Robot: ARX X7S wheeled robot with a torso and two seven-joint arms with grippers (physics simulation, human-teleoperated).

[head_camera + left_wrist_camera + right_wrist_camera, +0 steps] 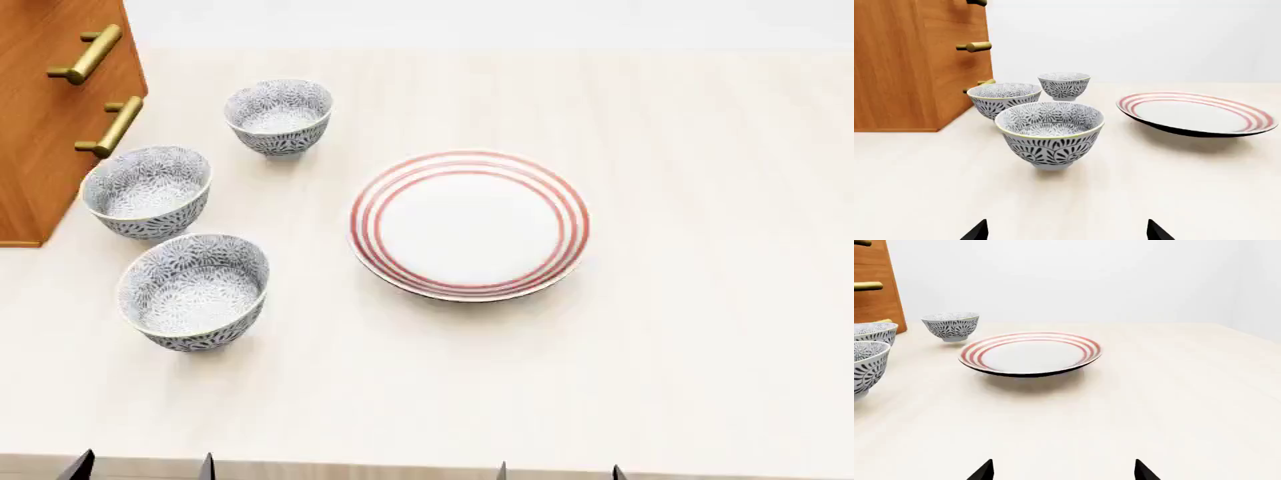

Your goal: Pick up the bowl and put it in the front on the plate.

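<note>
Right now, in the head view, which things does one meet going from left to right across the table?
Wooden cabinet → middle bowl → front bowl → far bowl → plate.

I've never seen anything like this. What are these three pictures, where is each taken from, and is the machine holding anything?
It is a simulated two-armed robot. One picture looks down from its head; the other two come from cameras by each gripper. On the pale table stand three patterned bowls beside a wooden cabinet, and a red-ringed plate. The front bowl is nearest the robot. The dark tips at the bottom edge are the left gripper and right gripper: both open, holding nothing.
</note>
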